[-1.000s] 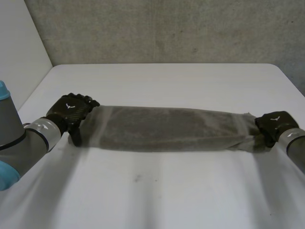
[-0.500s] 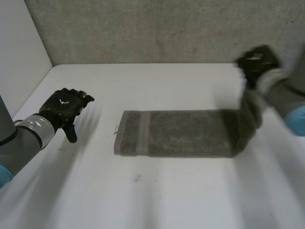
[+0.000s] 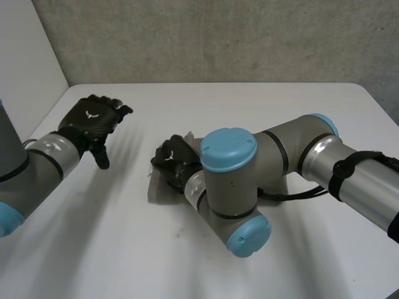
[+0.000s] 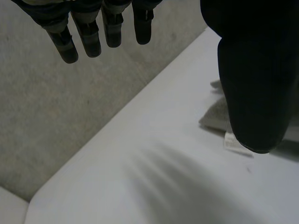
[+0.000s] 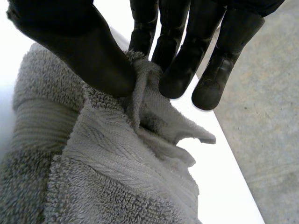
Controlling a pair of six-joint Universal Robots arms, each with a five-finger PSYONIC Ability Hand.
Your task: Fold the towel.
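The grey towel [image 5: 93,163] lies on the white table [image 3: 249,106], mostly under my right arm. My right arm reaches across to the towel's left end, where the right hand [image 3: 174,157] rests. In the right wrist view its thumb [image 5: 93,56] and fingers [image 5: 177,70] pinch a raised edge of the towel over the layers below. A corner of the towel [image 4: 216,114] peeks out beside the thumb in the left wrist view. My left hand [image 3: 93,121] hovers left of the towel, apart from it, with straight fingers [image 4: 88,37] and nothing in it.
A grey wall [image 3: 218,37] stands behind the table's far edge, and a pale panel [image 3: 25,75] rises along its left side. The right arm's large joints [image 3: 230,180] cover the middle of the table.
The right hand has carried the towel's right end up and over to the left end. The left hand rose a little.
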